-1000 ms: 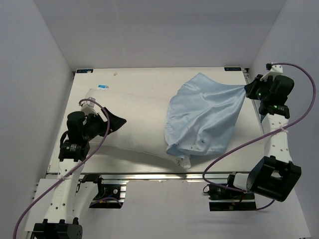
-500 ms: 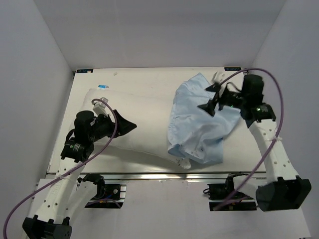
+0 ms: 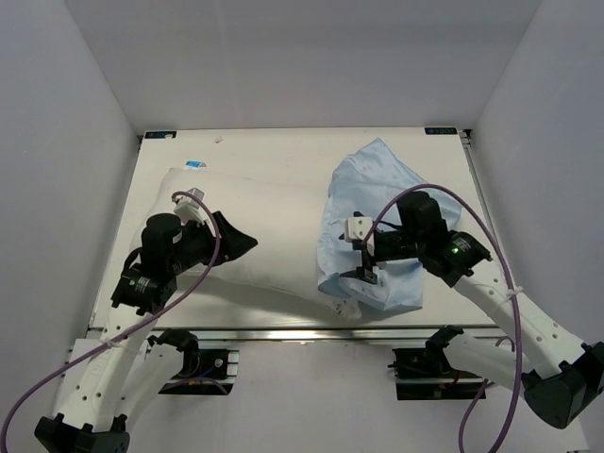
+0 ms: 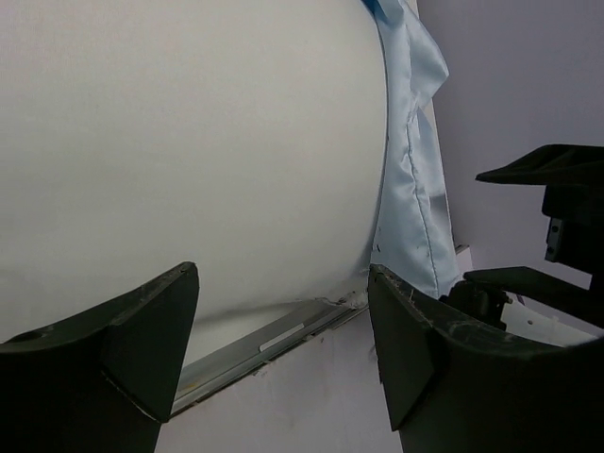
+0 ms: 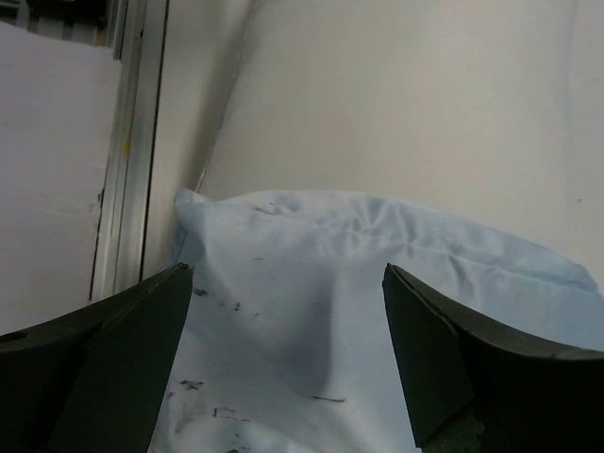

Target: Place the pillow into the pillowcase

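1. The pillow (image 3: 274, 241), plump and white, lies slantwise across the table, running from the far left corner toward the near middle. Its right end is covered by the pillowcase, and most of its length lies bare.
2. The pillowcase (image 3: 382, 184), light blue and crumpled, sits on the right half of the table. It is bunched over the pillow's right end, and its far part lies spread on the tabletop.
3. In the left wrist view the pillow (image 4: 189, 142) fills most of the picture. The seamed edge of the pillowcase (image 4: 411, 189) wraps it on the right.
4. The left gripper (image 3: 238, 231) sits over the pillow's middle stretch, toward its near edge, and points right. Its jaws stand wide apart with nothing pinched between them (image 4: 283, 274). Whether its fingers press the fabric cannot be told.
5. The right gripper (image 3: 361, 251) hangs over the near left part of the pillowcase and points left toward the pillow. Its jaws are spread wide and hold nothing (image 5: 288, 269), with wrinkled blue cloth (image 5: 311, 321) lying just below them.
6. The two grippers face each other, well apart, with the pillowcase's left edge between them.
7. The white table (image 3: 264, 151) carries a small blue sticker (image 3: 195, 163) just beside the pillow's far left end. An aluminium rail (image 3: 283, 332) runs along the table's near edge, and purple cables (image 3: 193, 283) loop from both arms.
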